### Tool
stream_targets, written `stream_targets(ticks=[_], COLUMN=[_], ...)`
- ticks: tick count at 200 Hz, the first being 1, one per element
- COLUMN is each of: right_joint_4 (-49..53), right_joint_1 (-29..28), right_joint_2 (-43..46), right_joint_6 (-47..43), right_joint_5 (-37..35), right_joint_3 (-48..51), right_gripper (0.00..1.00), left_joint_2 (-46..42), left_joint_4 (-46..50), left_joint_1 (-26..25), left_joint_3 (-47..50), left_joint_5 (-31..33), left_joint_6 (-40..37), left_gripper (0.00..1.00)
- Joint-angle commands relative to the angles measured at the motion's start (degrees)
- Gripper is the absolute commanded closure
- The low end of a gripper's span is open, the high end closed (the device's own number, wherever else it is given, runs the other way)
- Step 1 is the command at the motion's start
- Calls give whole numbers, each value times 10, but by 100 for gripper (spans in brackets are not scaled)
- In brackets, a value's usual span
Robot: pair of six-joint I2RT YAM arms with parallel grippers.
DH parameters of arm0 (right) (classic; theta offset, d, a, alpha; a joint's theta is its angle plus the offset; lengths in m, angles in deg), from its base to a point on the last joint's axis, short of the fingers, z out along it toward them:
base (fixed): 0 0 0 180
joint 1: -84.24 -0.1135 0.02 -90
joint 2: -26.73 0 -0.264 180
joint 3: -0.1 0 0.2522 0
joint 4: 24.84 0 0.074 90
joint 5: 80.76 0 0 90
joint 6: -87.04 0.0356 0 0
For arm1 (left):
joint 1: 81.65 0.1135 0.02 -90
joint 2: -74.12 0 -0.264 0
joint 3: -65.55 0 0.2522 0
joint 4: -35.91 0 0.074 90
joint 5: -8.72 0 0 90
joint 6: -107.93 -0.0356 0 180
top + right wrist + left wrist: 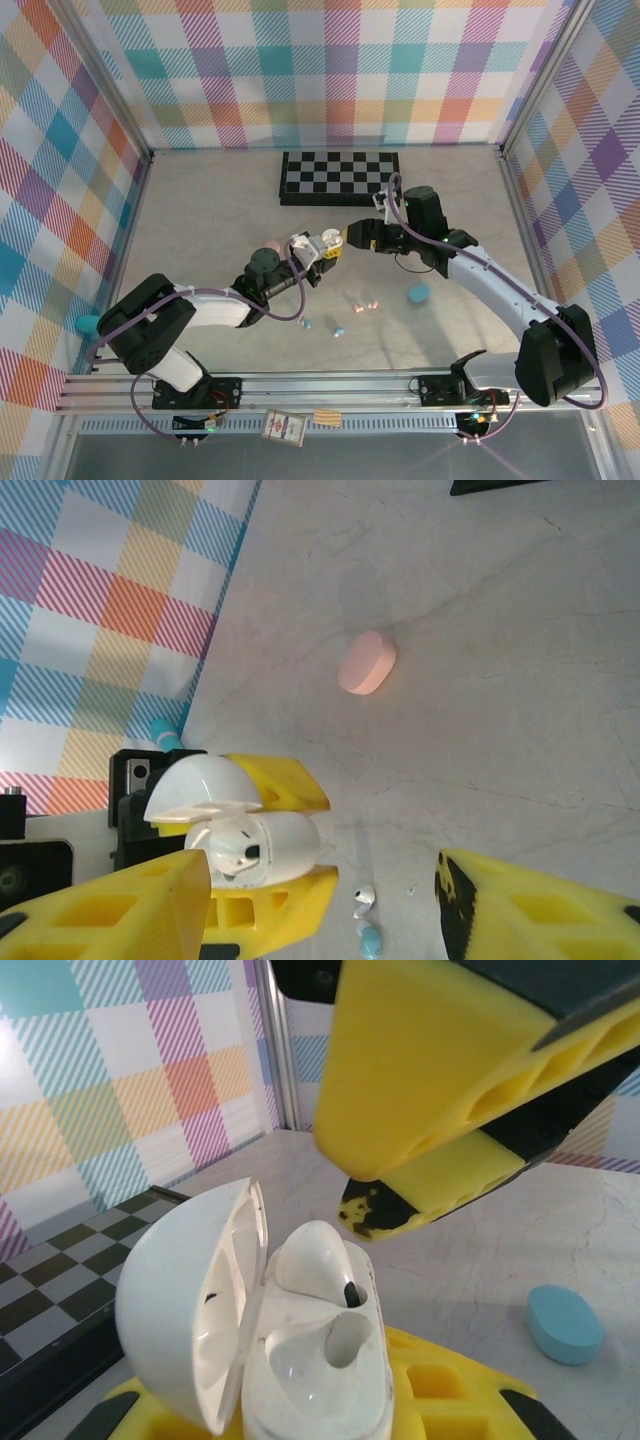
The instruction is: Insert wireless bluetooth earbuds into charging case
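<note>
Clamping the open white charging case [310,1385] between its yellow fingers, the left pincer [322,246] held it with the lid swung back. One white earbud [310,1255] sat in one socket, and the other socket looked empty. The right pincer [350,236] hung just beside the case, its jaws apart with nothing between them. The second white earbud [364,899] lay loose on the worktop [520,700], with a teal earbud [371,942] just beside it.

Several things could have gone wrong from there. The right pincer's broad finger was so near the lid that a small drift might have knocked it shut or levered the case out of the left pincer's hold. The seated bud seemed to ride high, so a nudge could have tipped it out. The loose white bud was tiny and smooth, so closing on it off-centre would likely have flicked it away or caught the teal one as well.

No brand or lettering showed on the white case, the pink case [367,662] or the teal case [565,1323]. A printed card [283,427] at the near rail was too small to read.
</note>
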Motion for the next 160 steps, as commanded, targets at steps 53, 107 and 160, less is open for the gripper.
stream_targets(ticks=[53, 107, 160], right_joint_4=[116, 115, 209], right_joint_1=[-91, -179, -263], right_joint_2=[6, -90, -240], right_joint_6=[-110, -54, 29], right_joint_5=[-100, -147, -241], right_joint_3=[13, -16, -129], right_gripper=[31, 32, 36], left_joint_2=[-66, -123, -198], left_joint_4=[3, 101, 175], left_joint_1=[77, 208, 270], left_joint_3=[51, 47, 47], left_joint_5=[53, 77, 93], left_joint_6=[3, 55, 53], left_gripper=[100, 100, 100])
